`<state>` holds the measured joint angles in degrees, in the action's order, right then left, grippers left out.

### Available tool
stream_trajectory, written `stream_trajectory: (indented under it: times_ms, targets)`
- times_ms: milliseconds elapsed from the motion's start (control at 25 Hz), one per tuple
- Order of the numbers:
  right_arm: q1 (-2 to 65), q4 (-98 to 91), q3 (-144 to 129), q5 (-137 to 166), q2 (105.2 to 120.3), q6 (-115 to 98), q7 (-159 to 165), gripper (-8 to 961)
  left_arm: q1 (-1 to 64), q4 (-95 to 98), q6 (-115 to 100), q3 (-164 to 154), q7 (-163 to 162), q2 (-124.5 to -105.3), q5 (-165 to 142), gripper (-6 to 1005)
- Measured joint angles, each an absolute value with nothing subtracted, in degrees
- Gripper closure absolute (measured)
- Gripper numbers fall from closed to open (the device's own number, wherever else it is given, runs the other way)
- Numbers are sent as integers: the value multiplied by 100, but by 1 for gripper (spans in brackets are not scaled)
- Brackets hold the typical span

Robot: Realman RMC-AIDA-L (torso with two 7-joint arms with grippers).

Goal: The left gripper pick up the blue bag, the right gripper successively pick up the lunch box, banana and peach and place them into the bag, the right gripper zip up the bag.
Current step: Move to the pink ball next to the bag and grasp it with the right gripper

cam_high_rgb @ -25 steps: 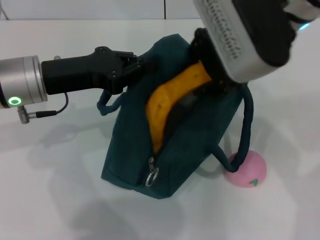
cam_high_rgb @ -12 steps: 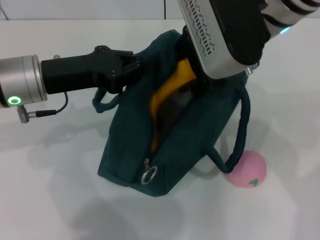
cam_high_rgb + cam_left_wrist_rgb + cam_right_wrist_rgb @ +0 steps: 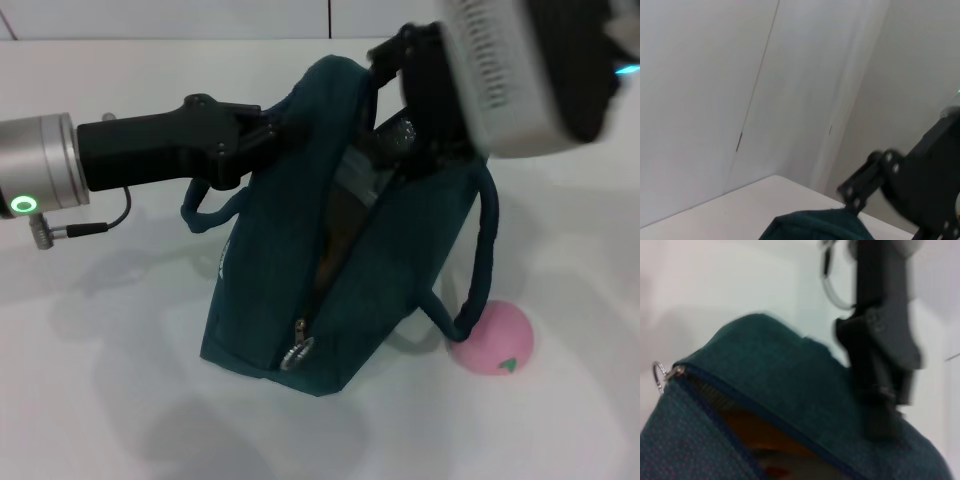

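Observation:
The blue bag [image 3: 280, 290] stands open on the white table, its zipper ring [image 3: 297, 352] at the near end. My left gripper [image 3: 258, 135] is shut on the bag's left top edge and holds it up; it also shows in the right wrist view [image 3: 880, 365]. My right gripper [image 3: 420, 95] hangs over the far end of the bag's opening. The banana [image 3: 752, 432] lies inside the bag as a yellow-orange strip, hidden in the head view. A pale shiny surface [image 3: 360, 178] shows inside; I cannot tell if it is the lunch box. The pink peach [image 3: 492, 338] lies at the bag's right.
One bag handle [image 3: 483, 250] loops down onto the peach; the other [image 3: 205, 210] hangs under my left gripper. The white table [image 3: 110, 380] extends to the left and front. A pale wall stands behind the table [image 3: 715, 100].
The banana has gone down into the bag and out of the head view. My right gripper has lifted back from the opening, up and to the right. The left gripper has stayed put.

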<state>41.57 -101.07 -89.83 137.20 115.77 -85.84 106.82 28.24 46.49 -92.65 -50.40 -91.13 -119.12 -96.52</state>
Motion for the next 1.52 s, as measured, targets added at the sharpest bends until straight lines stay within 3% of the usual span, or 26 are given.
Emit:
stream_trajectory:
  times_ms: [280, 680, 1520]
  targets:
    - [2453, -10510, -7071, 11001, 11567, -8285, 9604, 279, 2783, 4650, -9266, -5034, -9120, -11900, -9651, 958]
    - [1598, -8115, -5712, 9510, 11545, -9777, 8625, 284, 2799, 4649, -9268, -5036, -9147, -11925, -9681, 958]
    - [1667, -3478, -5334, 9960, 11548, -9154, 4942, 290, 3140, 4274, -9032, -5043, -9101, -11930, -9712, 959]
